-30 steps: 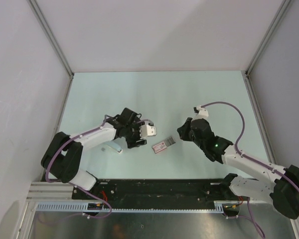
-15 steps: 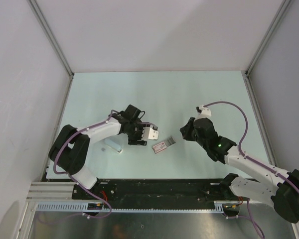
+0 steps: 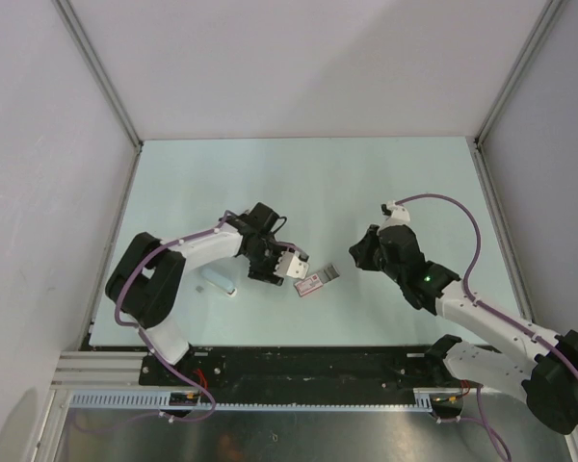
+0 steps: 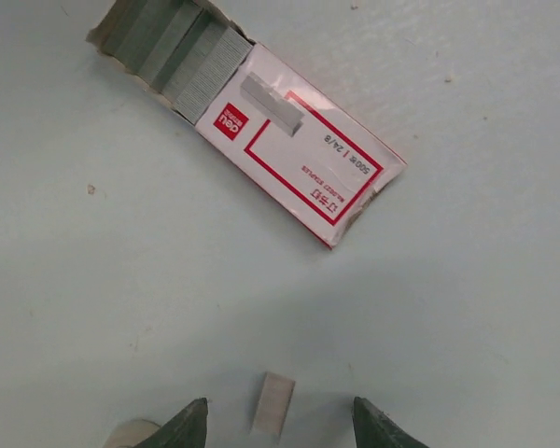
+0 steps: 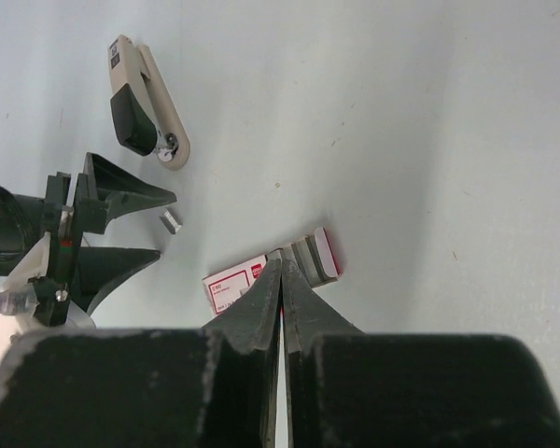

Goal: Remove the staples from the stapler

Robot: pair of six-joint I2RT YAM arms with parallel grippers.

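The beige and dark stapler [image 5: 140, 98] lies on the table, just beyond the left gripper; the top view hardly shows it. A short strip of staples [image 4: 273, 406] lies flat on the table between the tips of my open left gripper [image 4: 278, 411], touching neither finger. In the right wrist view the same staples [image 5: 171, 221] sit between the left gripper's dark fingers [image 5: 121, 196]. My right gripper [image 5: 280, 271] is shut and empty, hovering to the right of the staple box. My left gripper [image 3: 294, 268] and right gripper [image 3: 358, 255] flank the box.
A red and white staple box [image 4: 299, 159] lies just beyond the left gripper, its tray slid out with rows of staples [image 4: 173, 51]. One loose strip [image 4: 273, 105] rests on the lid. In the top view the box [image 3: 313, 281] lies between both grippers.
The left gripper has turned and come down a little, staying beside the staple box. The right arm has shifted only slightly.
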